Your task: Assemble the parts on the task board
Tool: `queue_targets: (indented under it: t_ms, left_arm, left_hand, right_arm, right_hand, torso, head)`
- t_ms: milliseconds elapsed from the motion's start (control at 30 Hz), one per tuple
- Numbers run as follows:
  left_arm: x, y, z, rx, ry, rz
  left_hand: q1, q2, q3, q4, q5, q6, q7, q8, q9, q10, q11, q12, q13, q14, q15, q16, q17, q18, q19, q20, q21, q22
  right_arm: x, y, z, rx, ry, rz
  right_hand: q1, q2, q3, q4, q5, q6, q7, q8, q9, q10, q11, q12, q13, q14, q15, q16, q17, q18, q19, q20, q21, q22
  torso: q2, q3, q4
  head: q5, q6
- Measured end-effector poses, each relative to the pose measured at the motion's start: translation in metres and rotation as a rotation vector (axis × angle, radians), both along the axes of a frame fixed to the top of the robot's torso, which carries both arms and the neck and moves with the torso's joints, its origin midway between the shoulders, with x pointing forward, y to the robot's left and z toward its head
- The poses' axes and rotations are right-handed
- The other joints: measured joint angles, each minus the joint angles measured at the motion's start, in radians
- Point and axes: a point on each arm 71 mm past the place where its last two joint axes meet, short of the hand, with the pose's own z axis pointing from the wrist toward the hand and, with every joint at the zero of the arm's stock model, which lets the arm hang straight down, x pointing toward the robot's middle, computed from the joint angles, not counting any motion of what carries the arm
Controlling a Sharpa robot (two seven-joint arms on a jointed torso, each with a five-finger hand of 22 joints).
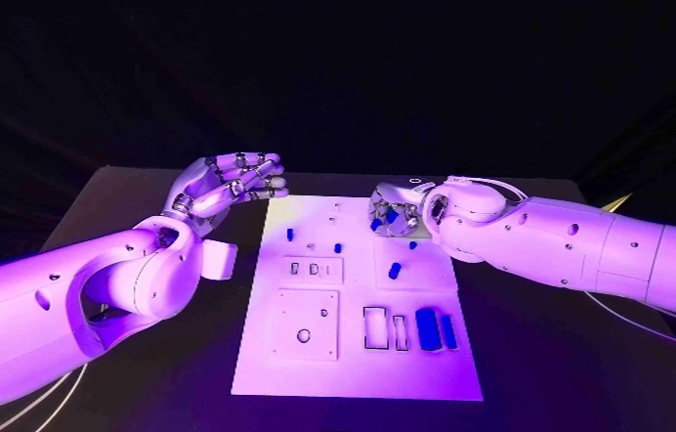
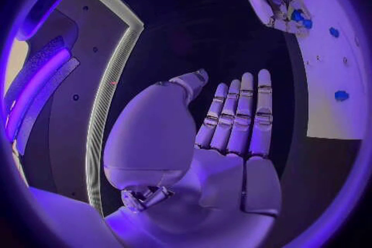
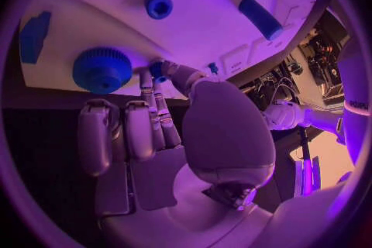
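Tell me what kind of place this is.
Probably a robotics lab or test cell: a white task board with small blue parts lies on a black table, worked by two robot arms with silver hands, under coloured light.

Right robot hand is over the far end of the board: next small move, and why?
Probably ease the right robot hand down to seat the small blue part pinched at its fingertips into the task board, beside the blue gear. Left robot hand hovers off-board, holding nothing.
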Motion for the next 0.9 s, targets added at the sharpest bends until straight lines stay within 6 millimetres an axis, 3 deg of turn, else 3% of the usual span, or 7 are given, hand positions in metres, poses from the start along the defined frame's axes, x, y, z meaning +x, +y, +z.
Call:
queue_targets:
  t_ms: [167,300,467,900]
  left_arm:
    - [0.0,0.001,0.0,0.0,0.002,0.001]
    - [0.0,0.001,0.0,0.001,0.004,0.002]
    - [0.0,0.001,0.0,0.001,0.005,0.002]
    - [0.002,0.005,-0.001,0.005,0.011,0.011]
  left_hand:
    - [0.0,0.0,0.0,0.0,0.0,0.0,0.0,0.0,0.0,0.0,0.0,0.0,0.0,0.001,0.001,0.0,0.0,0.0,0.0,0.0,0.0,0.0]
    - [0.0,0.0,0.0,0.0,0.0,0.0,0.0,0.0,0.0,0.0,0.0,0.0,0.0,0.001,0.001,0.0,0.0,0.0,0.0,0.0,0.0,0.0]
    - [0.0,0.0,0.0,0.0,0.0,-0.004,0.004,0.0,0.0,-0.004,0.004,0.0,0.0,0.001,0.001,0.0,0.001,0.0,0.004,-0.004,0.0,0.0]
    - [0.0,0.0,0.0,0.0,-0.004,-0.004,0.004,0.0,0.0,-0.004,0.004,0.0,0.0,0.001,0.001,0.0,0.001,0.0,0.004,-0.004,0.0,0.0]
  right_arm:
    - [0.0,0.001,0.001,0.004,-0.002,0.001]
    - [0.0,0.002,0.0,0.007,-0.004,0.001]
    - [0.0,0.003,0.0,0.01,-0.012,-0.004]
    - [-0.01,0.01,0.01,0.065,-0.068,-0.006]
  right_hand:
    - [-0.007,0.004,0.008,0.008,0.0,0.009,-0.002,0.005,0.01,0.008,-0.003,0.001,0.0,0.0,-0.001,0.004,0.001,0.0,0.0,0.0,0.003,0.0]
    - [0.012,0.031,0.034,-0.004,-0.009,0.061,-0.022,0.042,0.034,0.049,-0.02,0.015,0.011,-0.002,-0.017,0.01,0.007,0.0,0.0,-0.001,0.017,0.0]
    - [0.014,0.059,0.052,-0.022,-0.036,0.065,-0.023,0.063,0.035,0.083,-0.028,0.02,0.019,0.0,-0.029,0.015,0.01,0.0,0.0,-0.015,0.02,0.0]
    - [0.006,0.068,0.066,-0.036,-0.037,0.056,-0.032,0.071,0.035,0.089,-0.025,0.019,0.022,-0.004,-0.032,0.019,0.015,0.0,0.0,-0.022,0.024,0.0]
  torso:
    - [0.001,-0.0008,0.0012]
    - [0.002,-0.0007,0.0016]
    - [0.002,-0.0012,0.0018]
    - [0.004,-0.0007,0.0018]
  head:
    - [-0.001,0.0]
    - [-0.001,0.001]
    - [-0.002,0.001]
    - [0.0,0.011]
